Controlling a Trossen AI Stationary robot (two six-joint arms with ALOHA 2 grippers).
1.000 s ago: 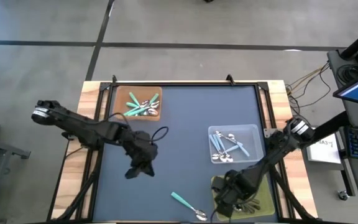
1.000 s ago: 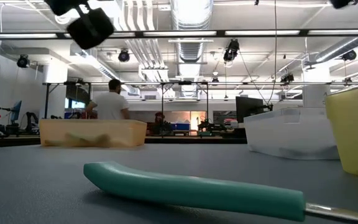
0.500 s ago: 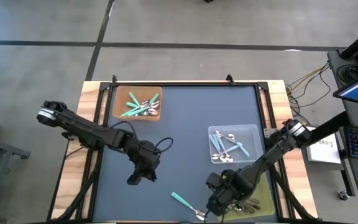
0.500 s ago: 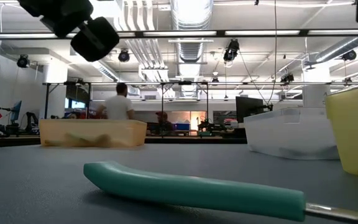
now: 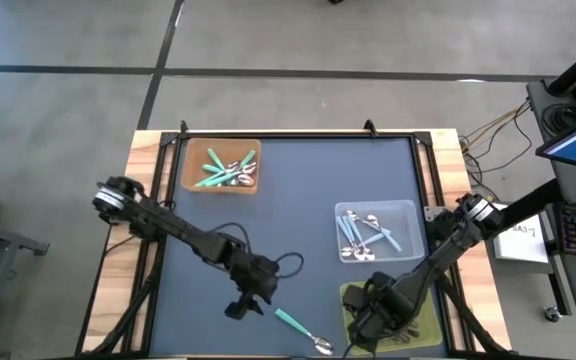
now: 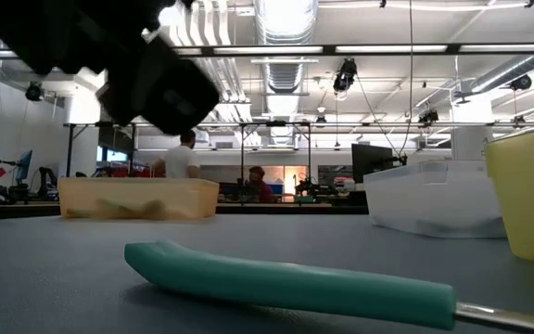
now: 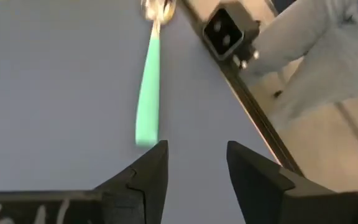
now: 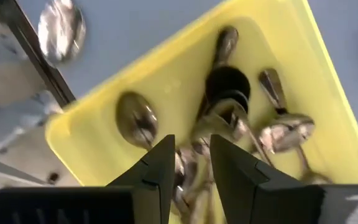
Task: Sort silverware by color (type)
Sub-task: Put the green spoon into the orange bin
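One teal spoon [image 5: 301,331] lay loose on the blue mat [image 5: 298,190], close to the near edge, right of centre. Its handle was a smooth, rounded teal bar; a thin metal neck led to a shiny bowl pointing toward the near edge. In the low view the handle [image 6: 290,283] stretched flat across the foreground.

The left gripper [image 5: 245,304] was just beside the handle's free end, on its left side. From the left wrist view, the dark fingers [image 7: 149,169] stood apart with a clear gap, nothing between them, and the teal handle [image 7: 148,99] ran away from them just ahead of one tip.

Over at the near right corner, the right gripper [image 5: 375,318] was above the yellow bin [image 5: 420,318]. Its fingers [image 8: 157,167] were parted and empty, poised over plain metal spoons [image 8: 241,115] heaped in the bin.

The brown bin [image 5: 220,167] at the far left corner held teal-handled spoons [image 5: 218,168]. The clear bin [image 5: 377,233] by the right edge held light-blue-handled spoons [image 5: 366,236].
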